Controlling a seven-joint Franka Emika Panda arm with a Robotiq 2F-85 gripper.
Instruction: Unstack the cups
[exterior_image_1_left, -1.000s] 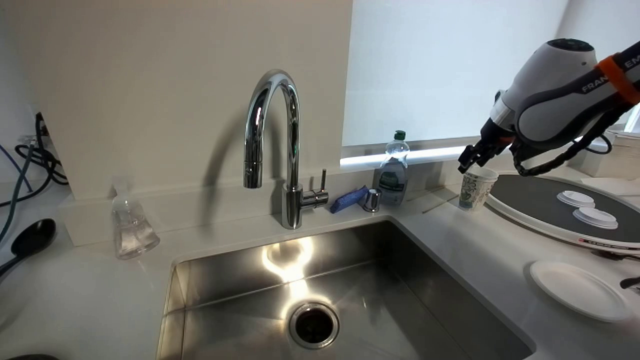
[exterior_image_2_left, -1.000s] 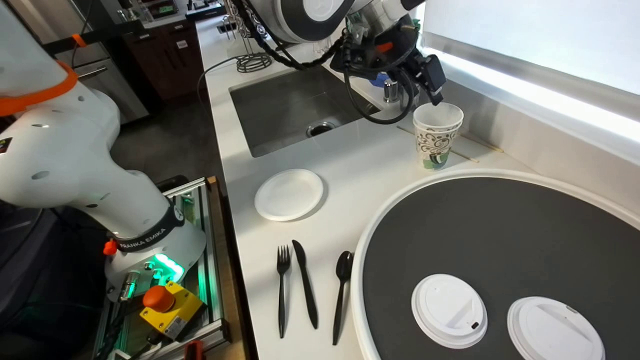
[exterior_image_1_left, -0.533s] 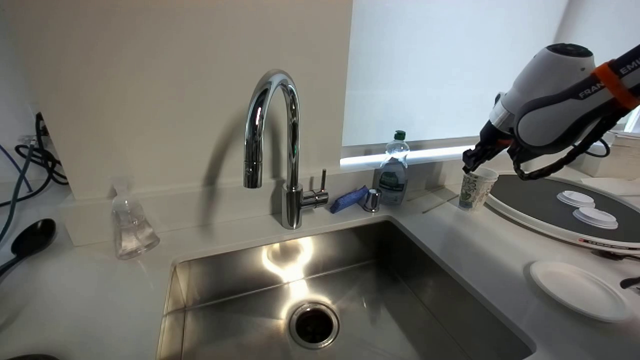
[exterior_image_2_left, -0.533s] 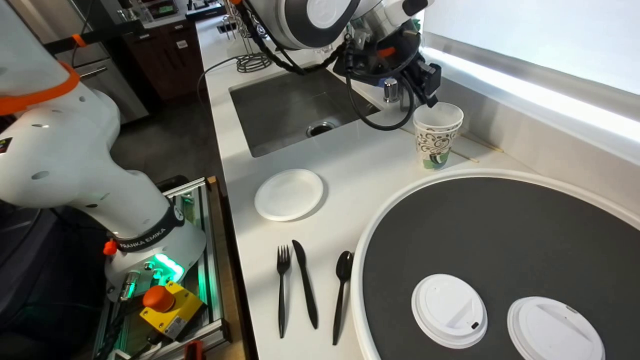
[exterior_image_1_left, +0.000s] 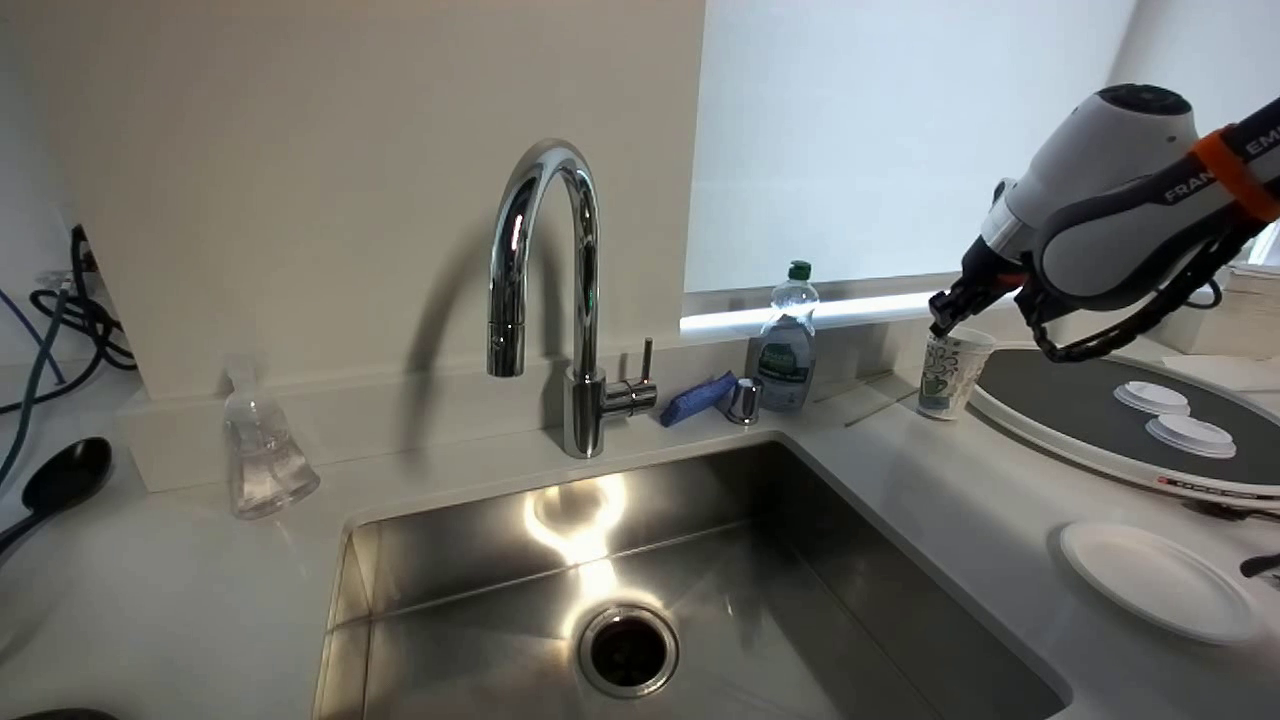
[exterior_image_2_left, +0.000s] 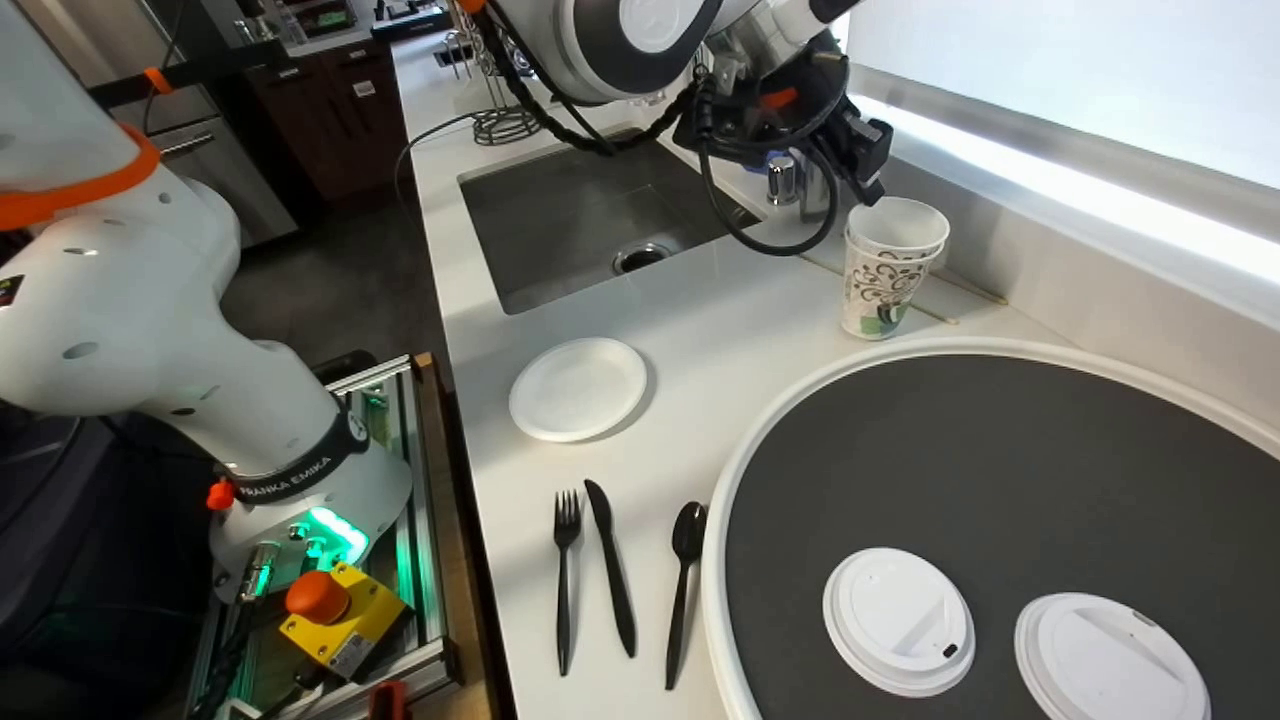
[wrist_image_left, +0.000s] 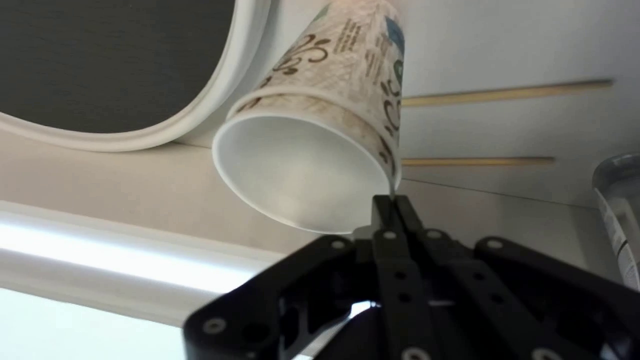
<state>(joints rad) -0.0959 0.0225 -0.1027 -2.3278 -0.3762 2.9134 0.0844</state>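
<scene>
Two white paper cups with brown swirls are nested one in the other on the counter, near the wall. The upper cup shows its rim and a narrow band above the lower cup; the stack leans slightly. In the wrist view my gripper is shut on the rim of the upper cup, one finger inside and one outside. The lower cup sits around it, its rim close below. Whether the fingers also catch the lower rim, I cannot tell. In an exterior view the gripper is over the rim's left side.
Two thin wooden sticks lie beside the cups. A large round dark board with a white rim holds two white lids. A plate, black cutlery, the sink and a soap bottle are nearby.
My gripper has moved slightly at the cup rim and its fingers have shut on it. The stacked cups have shifted slightly and now lean a little, where they stood upright before.
</scene>
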